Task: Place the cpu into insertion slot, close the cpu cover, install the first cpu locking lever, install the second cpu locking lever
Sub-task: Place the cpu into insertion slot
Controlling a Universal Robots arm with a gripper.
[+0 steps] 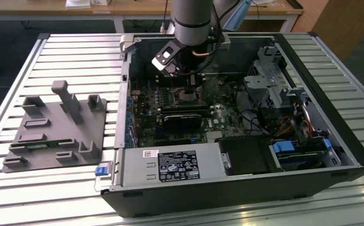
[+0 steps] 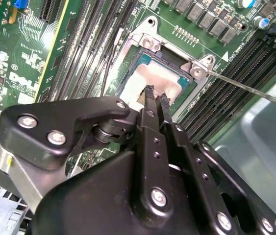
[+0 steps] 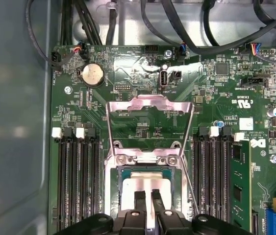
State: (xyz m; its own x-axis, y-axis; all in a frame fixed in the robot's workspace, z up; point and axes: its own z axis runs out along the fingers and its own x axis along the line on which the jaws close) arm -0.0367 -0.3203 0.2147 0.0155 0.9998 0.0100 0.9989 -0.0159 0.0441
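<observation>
Claw (image 3: 147, 193) right up close in both wrist views: your fingers pinched narrow, slim gap, nothing gripped. Tips over cpu (image 3: 130, 185), contact unclear. Cpu sits flat in insertion slot (image 3: 112, 196). Cpu cover (image 3: 150, 103) swung open, hinge edge beside slot, motherboard (image 3: 147, 128) showing through window. Thin locking lever (image 2: 245, 89) juts free beside slot. Exterior view: your arm (image 1: 191, 19) reaches down into open computer case (image 1: 245, 188) on tabletop (image 1: 75, 47).
</observation>
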